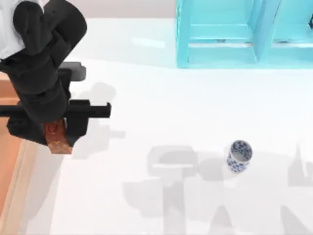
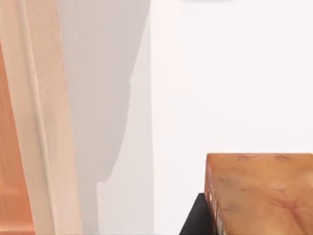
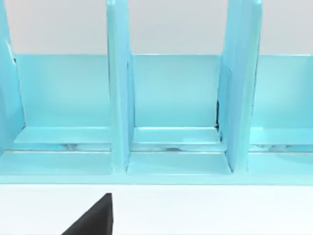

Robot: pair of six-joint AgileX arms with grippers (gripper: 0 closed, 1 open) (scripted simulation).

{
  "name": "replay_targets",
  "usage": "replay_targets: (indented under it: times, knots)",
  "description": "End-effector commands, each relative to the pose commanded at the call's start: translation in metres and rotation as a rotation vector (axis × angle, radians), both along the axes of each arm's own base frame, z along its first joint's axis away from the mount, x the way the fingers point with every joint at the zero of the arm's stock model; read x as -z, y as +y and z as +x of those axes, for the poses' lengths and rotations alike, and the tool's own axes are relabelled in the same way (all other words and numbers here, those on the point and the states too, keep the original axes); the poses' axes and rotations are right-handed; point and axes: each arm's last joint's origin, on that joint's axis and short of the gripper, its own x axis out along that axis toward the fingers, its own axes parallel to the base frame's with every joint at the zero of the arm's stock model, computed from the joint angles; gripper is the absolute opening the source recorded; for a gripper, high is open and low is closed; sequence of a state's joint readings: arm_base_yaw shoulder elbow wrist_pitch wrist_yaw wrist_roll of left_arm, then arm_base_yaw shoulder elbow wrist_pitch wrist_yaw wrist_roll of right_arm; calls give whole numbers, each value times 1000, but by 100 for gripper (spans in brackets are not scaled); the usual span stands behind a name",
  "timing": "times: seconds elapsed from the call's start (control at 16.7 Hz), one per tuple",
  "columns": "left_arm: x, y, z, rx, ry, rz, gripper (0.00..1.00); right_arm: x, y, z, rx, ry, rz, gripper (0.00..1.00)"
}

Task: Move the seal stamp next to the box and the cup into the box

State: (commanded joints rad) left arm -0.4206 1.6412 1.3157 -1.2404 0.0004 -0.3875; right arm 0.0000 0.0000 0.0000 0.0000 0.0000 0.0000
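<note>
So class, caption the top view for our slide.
Left pincer holds the seal stamp beside the box; cup waits.

Overhead camera looks straight down on the white desk (image 1: pixel 186 112); left wrist camera hovers close over the box (image 2: pixel 44 122) rim, right wrist camera faces the turquoise shelf unit (image 3: pixel 171 107), both seen from above.

You are looking straight at a turquoise shelf unit (image 3: pixel 176 98) standing on the white desk (image 3: pixel 210 210). Its upright dividers (image 3: pixel 119 88) split it into open compartments, and each compartment has a low step running along its floor, with a pale wall rising behind the unit's back panel. In front of the shelf unit, on the desk side, a black wedge (image 3: pixel 95 218) of the right tool's own body juts into sight; you cannot tell how its fingers are set.
</note>
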Motion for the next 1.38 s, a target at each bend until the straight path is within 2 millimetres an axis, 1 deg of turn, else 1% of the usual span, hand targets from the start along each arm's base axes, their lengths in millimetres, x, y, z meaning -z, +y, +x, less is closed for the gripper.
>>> replay_targets:
  times: [0.12, 0.36, 0.48, 0.54, 0.72, 1.38]
  knots:
    - [10, 0, 1, -1, 1, 1, 0, 0, 0, 0, 0, 0, 0, 100]
    - [47, 0, 3, -5, -7, -3, 0, 0, 0, 0, 0, 0, 0, 100]
    - [61, 1, 1, -6, 0, -1, 0, 0, 0, 0, 0, 0, 0, 100]
    - [64, 2, 1, -6, 3, 0, 0, 0, 0, 0, 0, 0, 0, 100]
    - [64, 2, 1, -6, 3, 1, 0, 0, 0, 0, 0, 0, 0, 100]
    - [64, 2, 1, -6, 3, 1, 83, 0, 0, 0, 0, 0, 0, 100]
